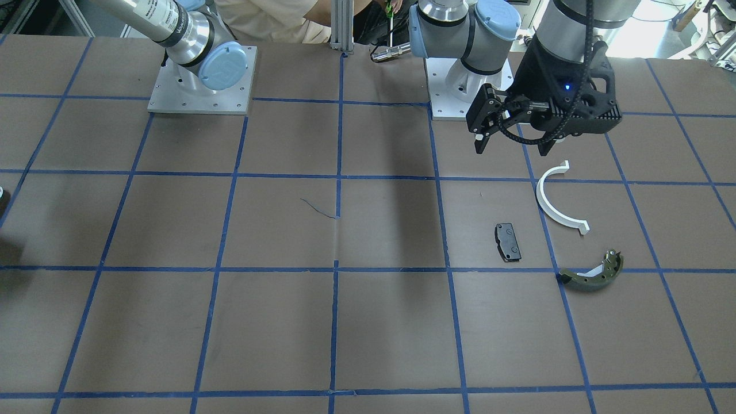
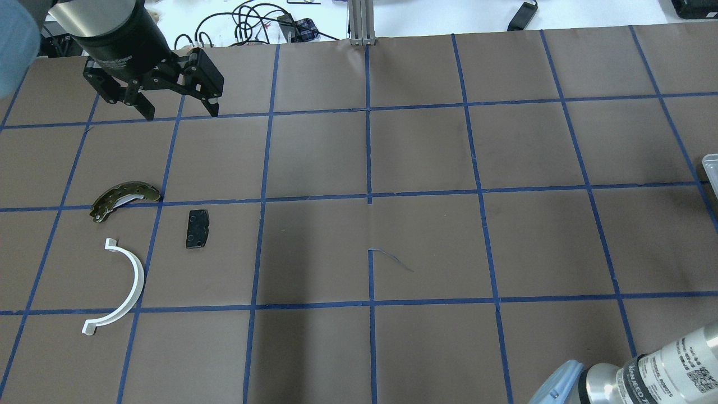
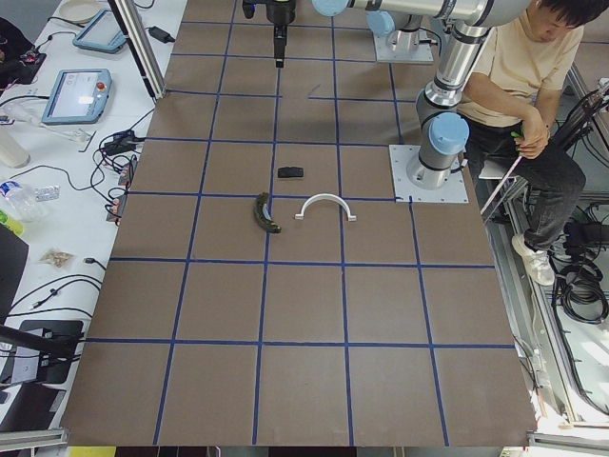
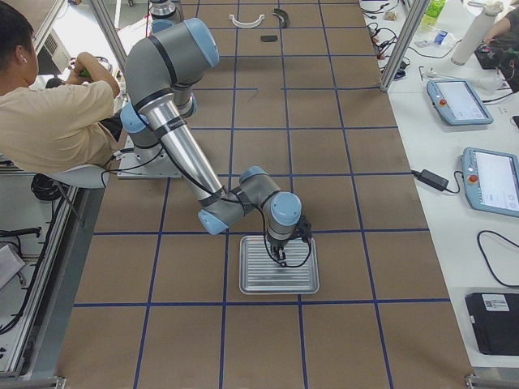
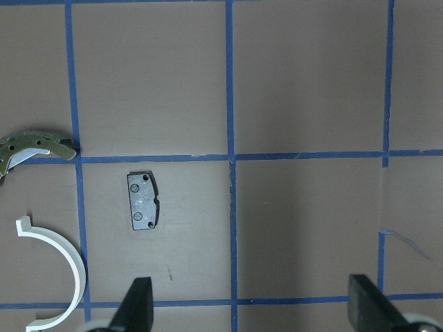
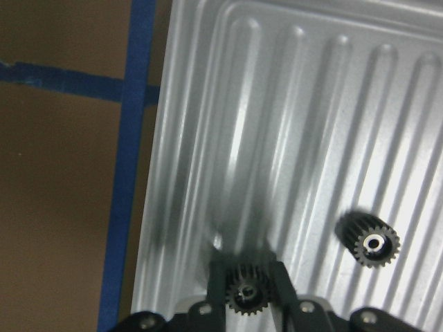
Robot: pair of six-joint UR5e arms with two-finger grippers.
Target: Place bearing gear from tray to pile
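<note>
In the right wrist view my right gripper (image 6: 246,280) is shut on a small black bearing gear (image 6: 246,299) over the ribbed metal tray (image 6: 208,138). A second gear (image 6: 374,242) lies on the tray to its right. The exterior right view shows this gripper (image 4: 280,255) down at the tray (image 4: 268,284). The pile lies far off: white half-ring (image 2: 126,286), black pad (image 2: 197,228), olive-green shoe (image 2: 120,197). My left gripper (image 2: 180,114) hangs open and empty above the table beside the pile; its wrist view shows the pad (image 5: 142,200) below.
The table is brown paper with a blue tape grid. Both arm bases (image 1: 201,86) stand at the robot's edge. A person (image 4: 57,113) sits behind the robot. Only a corner of the tray (image 2: 711,168) shows at the overhead view's right edge.
</note>
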